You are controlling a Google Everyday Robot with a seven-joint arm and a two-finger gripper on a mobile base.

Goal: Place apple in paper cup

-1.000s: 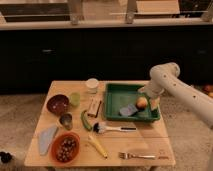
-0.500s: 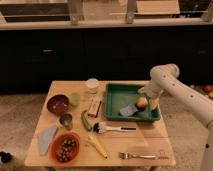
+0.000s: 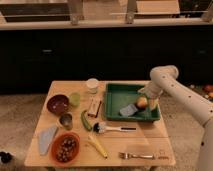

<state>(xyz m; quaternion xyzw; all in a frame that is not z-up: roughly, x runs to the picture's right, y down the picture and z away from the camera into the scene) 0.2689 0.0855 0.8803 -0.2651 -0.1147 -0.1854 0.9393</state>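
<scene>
- Camera view, hard to make out: gripper (image 3: 149, 100) low inside the green tray (image 3: 116, 95), close to the tray's right wall, jaws spread wide; fingertips merged with the fruit's outline, contact impossible to judge.
- Apple (image 3: 142, 102) lying in the tray's right half, just beside the gripper, right edge partly covered by it.
- Flat grey piece (image 3: 127, 110) in the tray, left of the apple; kind unclear.
- Robot arm (image 3: 185, 98) off the tray's right side, cut off by the right and bottom edges.
- Paper cup (image 3: 92, 85) upright just beyond the tray's far left corner, well apart from the apple.
- Small box (image 3: 94, 106) just left of the tray; print not readable.
- Light-green cup (image 3: 74, 99) and dark bowl (image 3: 58, 104) farther left of the tray.
- Brush (image 3: 107, 128), banana (image 3: 98, 145) and fork (image 3: 136, 156) in front of the tray.
</scene>
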